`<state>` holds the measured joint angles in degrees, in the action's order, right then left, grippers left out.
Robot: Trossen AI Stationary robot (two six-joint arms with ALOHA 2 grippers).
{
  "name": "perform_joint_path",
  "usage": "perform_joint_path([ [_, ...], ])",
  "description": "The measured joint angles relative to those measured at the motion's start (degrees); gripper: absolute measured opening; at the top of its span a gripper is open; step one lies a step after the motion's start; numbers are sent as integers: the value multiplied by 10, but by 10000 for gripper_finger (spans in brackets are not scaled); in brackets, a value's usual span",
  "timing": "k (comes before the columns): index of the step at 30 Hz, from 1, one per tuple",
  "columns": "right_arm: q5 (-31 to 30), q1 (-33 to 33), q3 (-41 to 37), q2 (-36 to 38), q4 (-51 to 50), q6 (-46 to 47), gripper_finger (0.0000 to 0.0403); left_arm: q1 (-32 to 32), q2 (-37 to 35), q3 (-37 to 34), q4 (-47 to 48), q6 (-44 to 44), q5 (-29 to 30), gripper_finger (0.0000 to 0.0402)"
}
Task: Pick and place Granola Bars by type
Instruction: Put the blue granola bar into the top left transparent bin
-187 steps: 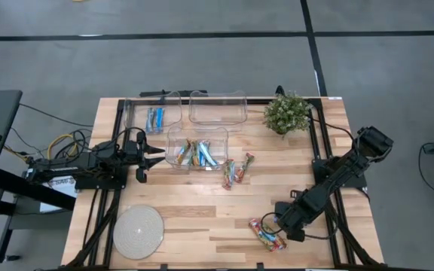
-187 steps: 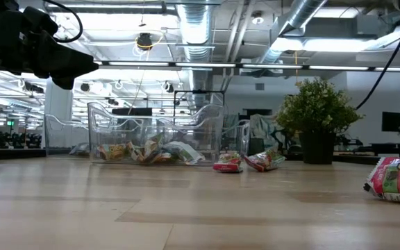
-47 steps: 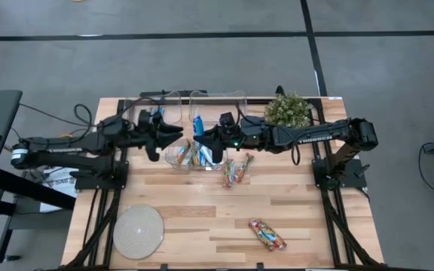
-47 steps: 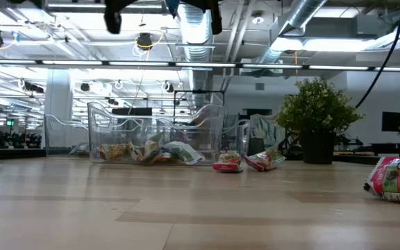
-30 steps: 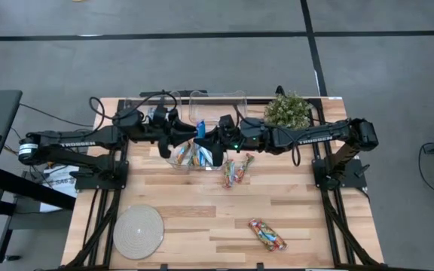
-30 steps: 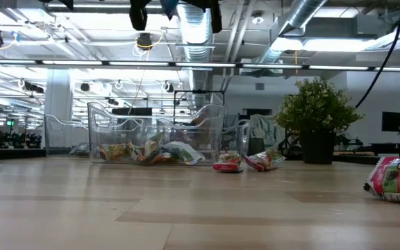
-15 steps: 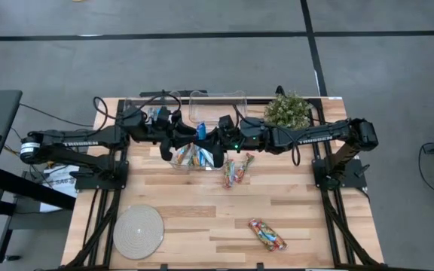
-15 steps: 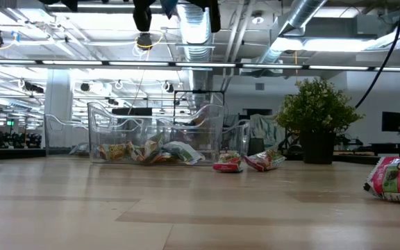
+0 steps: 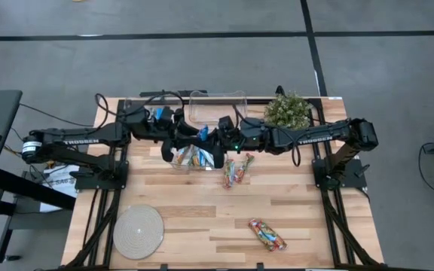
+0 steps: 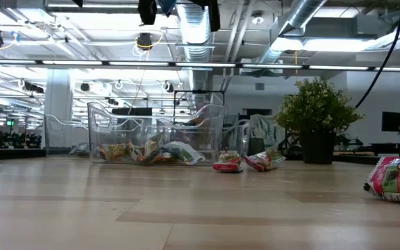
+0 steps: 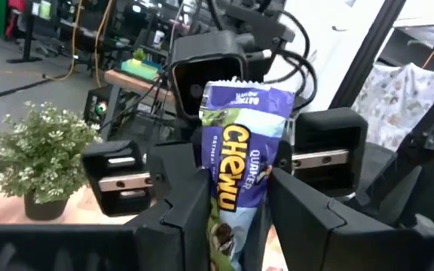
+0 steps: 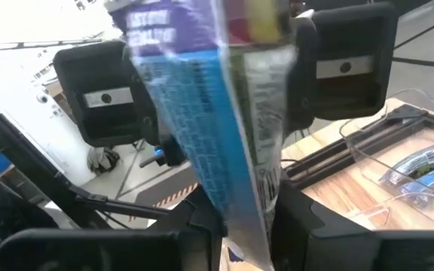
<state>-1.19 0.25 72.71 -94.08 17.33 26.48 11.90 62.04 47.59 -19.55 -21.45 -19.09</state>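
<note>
Handover mid-air above bins (image 9: 202,113). Right gripper (image 12: 243,218) fingers clamped on blue bar (image 11: 236,188); left gripper (image 11: 236,214) fingers straddling bar, seemingly unclosed. Risk: right releasing early, bar dropping into mixed bin (image 9: 194,154); wrapper crumpling, slipping.

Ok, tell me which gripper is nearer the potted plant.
Right. The two meet tip to tip, with the right gripper on the side of the potted plant; the left gripper faces it from the other side, farther off.
</note>
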Motion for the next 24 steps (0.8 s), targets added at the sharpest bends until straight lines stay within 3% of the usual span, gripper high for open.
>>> perform_joint_path([
  [15, 0, 0, 0, 0, -3, 0, 71, 0, 0, 1, 40, 9, 1, 125],
  [24, -2, 0, 0, -1, -6, 0, 71, 0, 9, 2, 42, 9, 2, 42],
])
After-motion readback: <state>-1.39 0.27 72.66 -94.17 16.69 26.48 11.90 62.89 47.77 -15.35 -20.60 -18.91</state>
